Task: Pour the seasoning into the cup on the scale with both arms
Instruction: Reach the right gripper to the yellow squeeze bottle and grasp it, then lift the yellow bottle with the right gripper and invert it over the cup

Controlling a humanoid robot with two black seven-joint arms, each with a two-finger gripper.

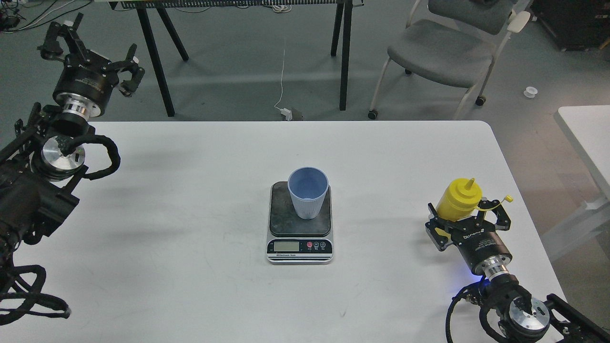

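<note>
The light blue ribbed cup (308,197) stands upright on the dark plate of the scale (299,238) at the table's middle. The yellow seasoning bottle (458,201) stands at the right, its tethered cap (508,198) hanging off to the right. My right gripper (467,215) is open, with one finger on each side of the bottle's lower body, which it hides. I cannot tell whether the fingers touch the bottle. My left gripper (93,51) is open and empty, held high beyond the table's far left corner.
The white table (190,200) ends close to the right of the bottle. A grey chair (443,52) and black trestle legs (157,62) stand on the floor behind it. Another white table edge (586,138) is at the far right.
</note>
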